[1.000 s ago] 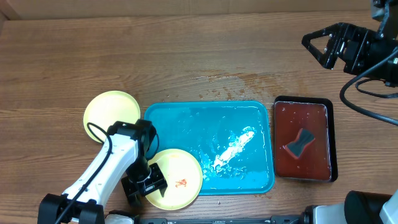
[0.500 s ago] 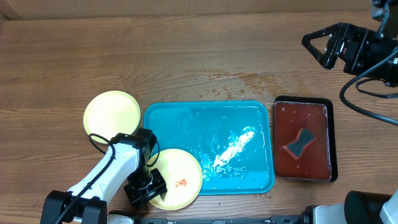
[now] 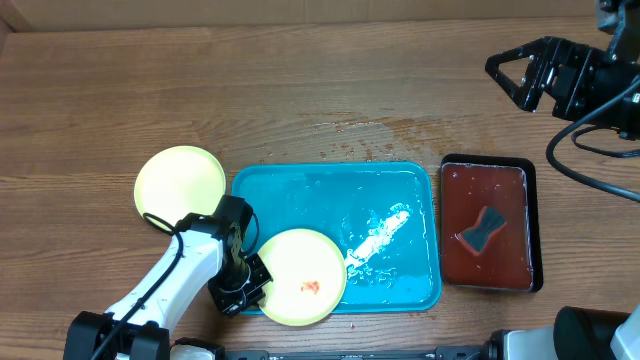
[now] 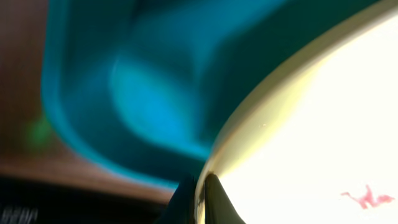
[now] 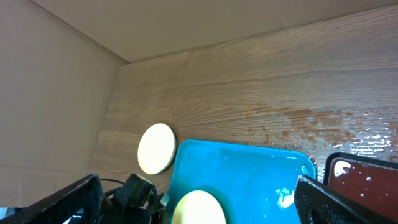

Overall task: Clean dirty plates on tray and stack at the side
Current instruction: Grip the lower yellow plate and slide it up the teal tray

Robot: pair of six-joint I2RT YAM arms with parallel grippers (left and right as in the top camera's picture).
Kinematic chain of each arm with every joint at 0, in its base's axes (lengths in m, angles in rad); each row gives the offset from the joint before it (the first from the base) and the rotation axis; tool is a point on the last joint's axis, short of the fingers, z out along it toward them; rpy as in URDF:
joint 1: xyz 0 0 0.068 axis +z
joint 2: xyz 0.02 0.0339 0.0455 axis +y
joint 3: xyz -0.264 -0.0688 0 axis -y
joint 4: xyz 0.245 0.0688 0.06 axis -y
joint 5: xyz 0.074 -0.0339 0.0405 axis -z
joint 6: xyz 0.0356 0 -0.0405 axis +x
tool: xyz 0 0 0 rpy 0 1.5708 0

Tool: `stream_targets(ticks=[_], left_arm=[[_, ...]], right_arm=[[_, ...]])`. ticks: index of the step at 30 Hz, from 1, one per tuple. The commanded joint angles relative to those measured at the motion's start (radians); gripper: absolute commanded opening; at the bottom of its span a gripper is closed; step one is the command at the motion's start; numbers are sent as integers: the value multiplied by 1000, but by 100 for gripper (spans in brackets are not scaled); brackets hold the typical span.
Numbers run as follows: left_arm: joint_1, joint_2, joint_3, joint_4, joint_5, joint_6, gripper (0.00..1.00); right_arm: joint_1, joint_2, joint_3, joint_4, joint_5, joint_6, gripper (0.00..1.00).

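A pale yellow-green plate (image 3: 300, 291) with a red smear in its centre hangs over the front left corner of the turquoise tray (image 3: 330, 200). My left gripper (image 3: 246, 286) is shut on its left rim. In the left wrist view both fingers (image 4: 214, 202) pinch the plate's rim (image 4: 261, 118), and the smear (image 4: 367, 199) shows at lower right. A second yellow-green plate (image 3: 180, 182) lies flat on the table left of the tray. My right gripper (image 3: 520, 72) hovers open and empty at the far back right.
White foam (image 3: 378, 236) and water lie in the tray's right half. A dark red black-rimmed tray (image 3: 487, 262) holding a dark sponge (image 3: 483, 228) stands to the tray's right. Water spots (image 3: 400, 130) mark the wood behind the trays.
My left gripper has shut on the plate's rim. The plate has shifted right, further over the tray. The right arm has not moved.
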Motion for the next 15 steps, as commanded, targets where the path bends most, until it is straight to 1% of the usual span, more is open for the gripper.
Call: stream_targets(ticks=[1, 5, 9, 12, 13, 14, 15], left_arm=[[-6, 15, -9, 84, -143, 42, 4], [-6, 61, 24, 149, -144, 70, 4], [-6, 146, 97, 187, -165, 130, 4], [-6, 218, 180, 187, -161, 180, 4], [-7, 245, 210, 185, -162, 185, 4], [-6, 265, 233, 183, -162, 185, 4], [-6, 290, 259, 183, -162, 193, 4]], right_arm=[[5, 1, -22, 2, 54, -8, 100], [5, 1, -114, 2, 99, 6, 100], [5, 1, -283, 2, 219, 84, 100], [5, 1, -421, 3, 282, 130, 90], [5, 1, -463, 5, 291, 138, 83], [5, 1, -509, 8, 303, 156, 80], [5, 1, -543, 9, 309, 159, 79]])
